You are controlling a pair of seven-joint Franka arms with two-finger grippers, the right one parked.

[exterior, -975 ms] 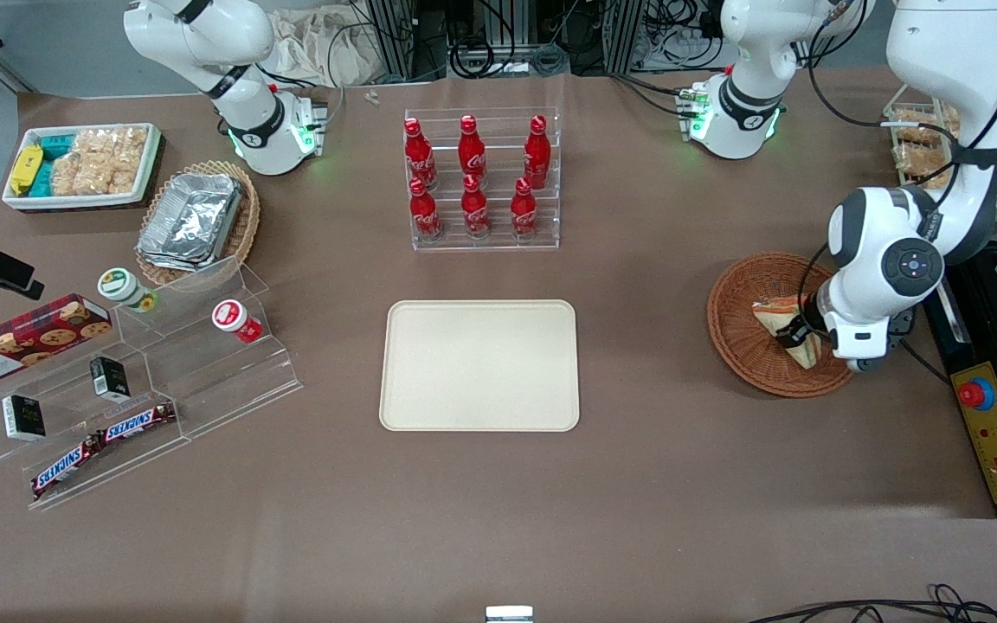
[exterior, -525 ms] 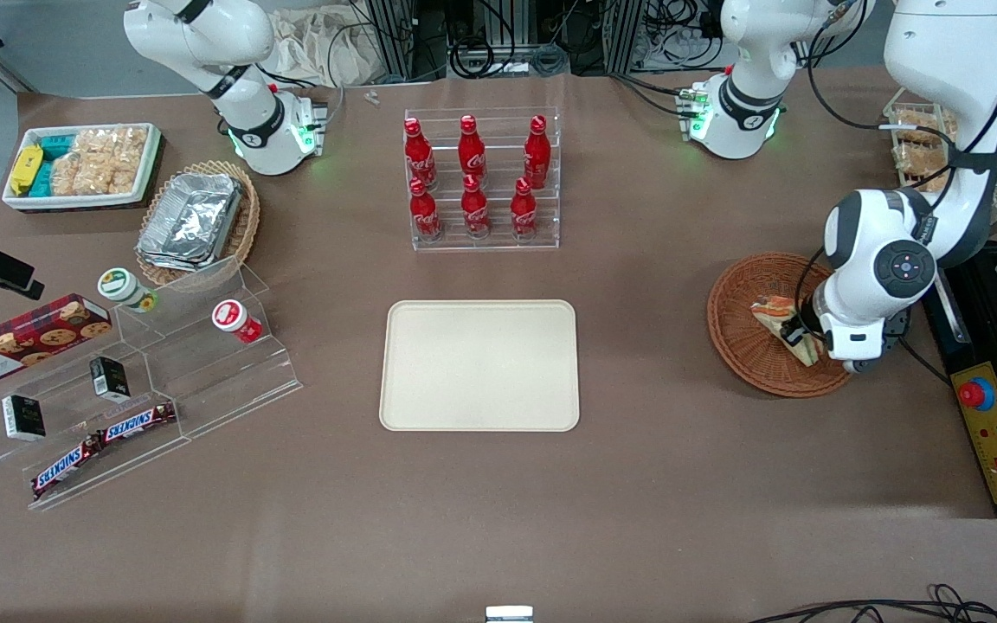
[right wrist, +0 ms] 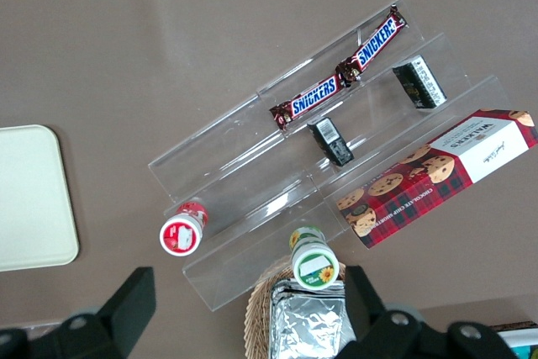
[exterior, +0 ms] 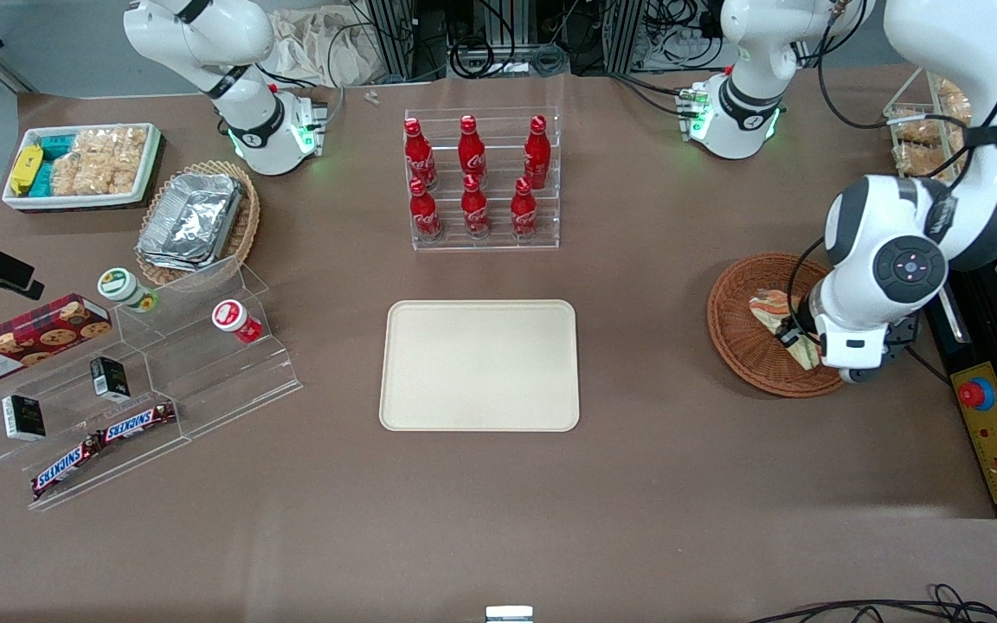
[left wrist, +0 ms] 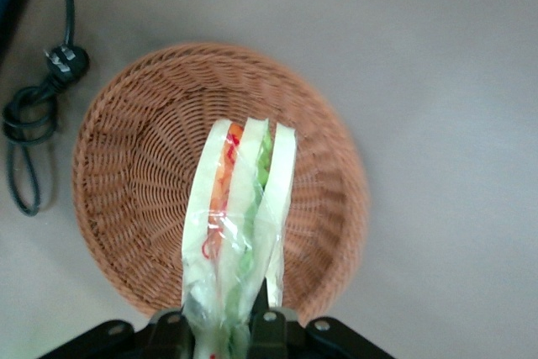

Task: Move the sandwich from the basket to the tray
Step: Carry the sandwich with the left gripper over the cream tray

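Observation:
The clear-wrapped sandwich (left wrist: 239, 224) of pale bread with orange and green filling is clamped between the fingers of my left gripper (left wrist: 222, 325) and hangs above the round reddish-brown wicker basket (left wrist: 134, 166). From the front, the sandwich (exterior: 777, 318) shows over the basket (exterior: 745, 342), half hidden by my wrist, and the gripper (exterior: 797, 339) sits above the basket's part toward the working arm's end. The cream tray (exterior: 479, 365) lies flat and bare at the table's middle, well apart from the basket.
A clear rack of red cola bottles (exterior: 474, 177) stands farther from the front camera than the tray. A black box with a red button (exterior: 976, 394) lies beside the basket at the working arm's end. An acrylic snack stand (exterior: 144, 381) sits toward the parked arm's end.
The gripper has risen with the sandwich, lifting it off the basket floor. The arm's wrist and elbow sit higher than a second ago; basket and tray have not moved.

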